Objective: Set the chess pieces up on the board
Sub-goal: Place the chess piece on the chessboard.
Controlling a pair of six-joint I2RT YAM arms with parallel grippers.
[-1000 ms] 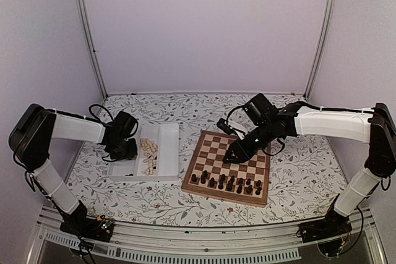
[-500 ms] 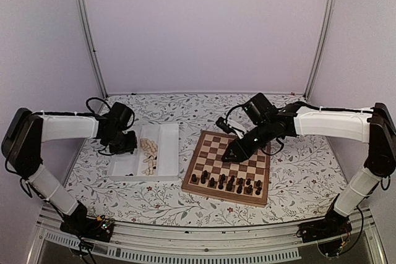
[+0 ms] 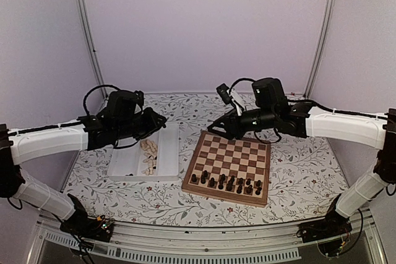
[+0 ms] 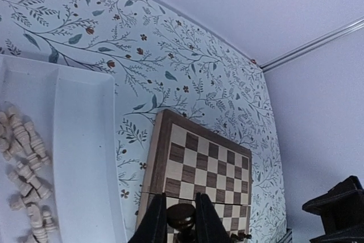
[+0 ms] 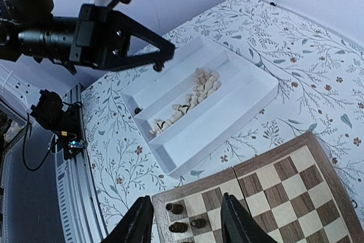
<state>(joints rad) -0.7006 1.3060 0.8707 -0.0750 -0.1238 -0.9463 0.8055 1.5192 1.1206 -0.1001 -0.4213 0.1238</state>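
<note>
Wood, dark and turned, is sitting pinched in the left gripper, whose fingers are clamping together on the rounded head of a small brown-black turned wooden chess piece, raised near the white three-compartment plastic tray and not yet over the square tan-and-brown wooden chessboard. The piece is judged light, rigid and smooth (likely tippy on its narrow base), so gripping at the head or neck and keeping it upright is looking advisable. The right gripper is hanging empty, fingers apart, over the board's corner. No brand, label or legible writing is showing.
</note>
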